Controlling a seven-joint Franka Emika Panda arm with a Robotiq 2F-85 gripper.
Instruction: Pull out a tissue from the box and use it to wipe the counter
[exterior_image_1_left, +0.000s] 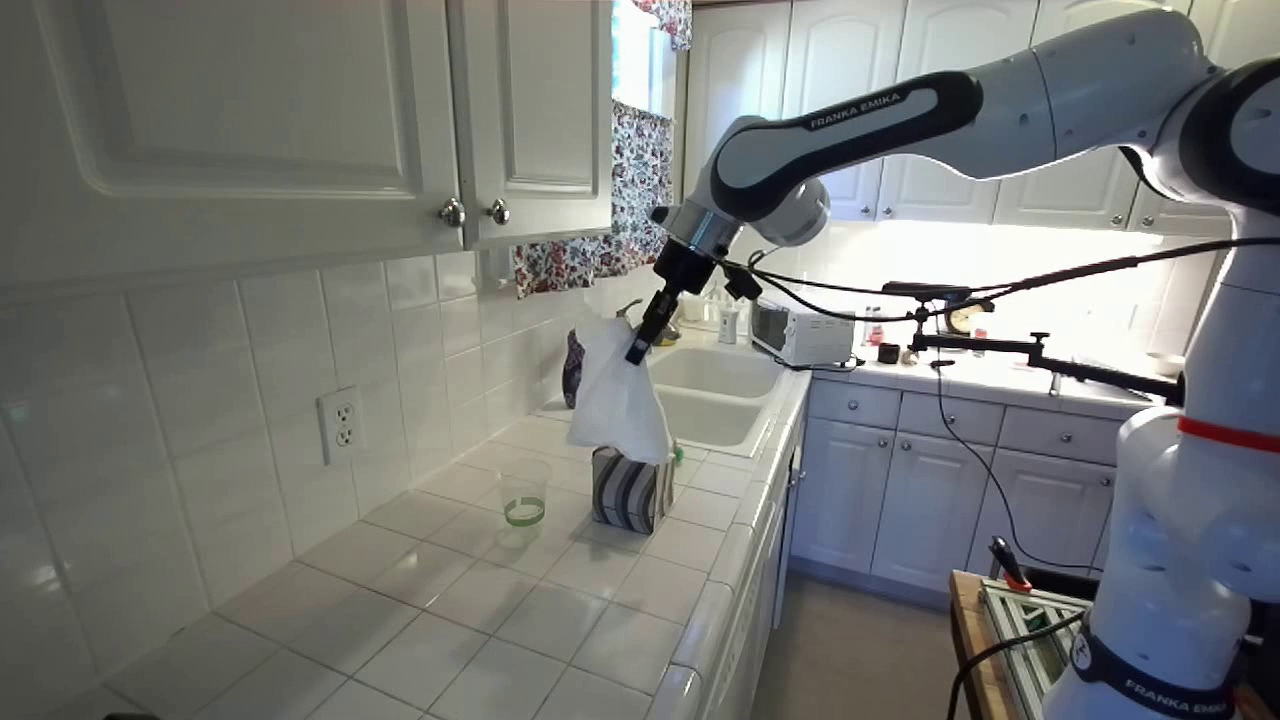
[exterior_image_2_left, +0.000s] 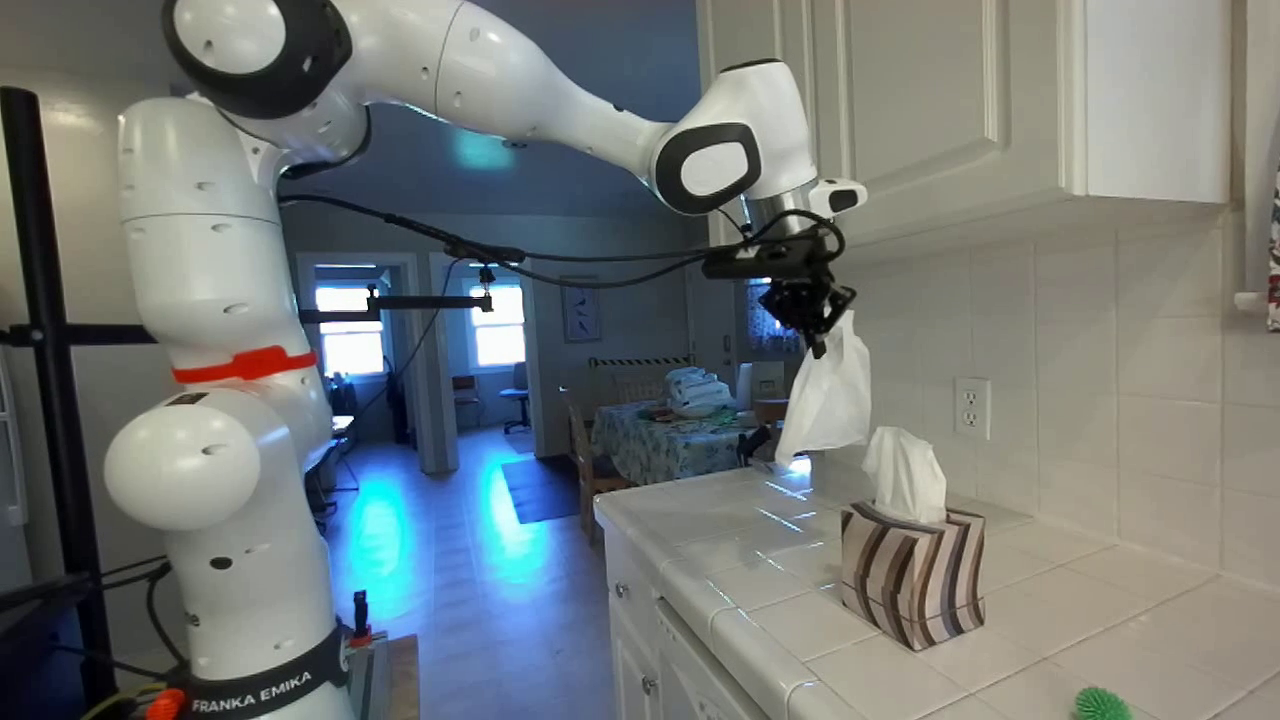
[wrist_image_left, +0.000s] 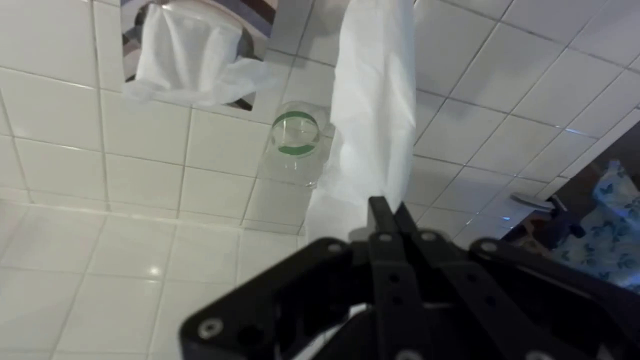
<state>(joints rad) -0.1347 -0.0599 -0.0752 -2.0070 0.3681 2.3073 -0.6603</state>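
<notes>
"Nearest the wrist camera sits the gripper (wrist_image_left: 392, 207), black and many-jointed. What are its fingers (wrist_image_left: 381, 217) doing?"

"They're pressed nearly together, 2 of them, pinching the tissue (wrist_image_left: 375, 110). It's white and creased, and it hangs from their tips above the counter (wrist_image_left: 505, 90)."

"Is it touching the box (exterior_image_2_left: 905, 590)?"

"Apart from it: in an exterior view a gap shows between them. The box stands upright on the counter, striped in grey, brown and cream, with 1 white tuft (exterior_image_2_left: 908, 478) of paper poking from its top."

"What's near it?"

"1 clear cup (exterior_image_1_left: 523, 495) with a green band stands close by, toward the tiled wall (exterior_image_1_left: 260, 330). In an exterior view, a green spiky thing (exterior_image_2_left: 1102, 704) lies on the counter, cut off by the frame's lower edge."

"And the rest?"

"In an exterior view, the sink (exterior_image_1_left: 700, 420) beyond the box has 2 white basins. An outlet (exterior_image_1_left: 342, 425) is fixed to the tiled wall. White with dark trim, the arm (exterior_image_1_left: 860, 150) reaches in over the counter's edge, gripper angled down."
</notes>
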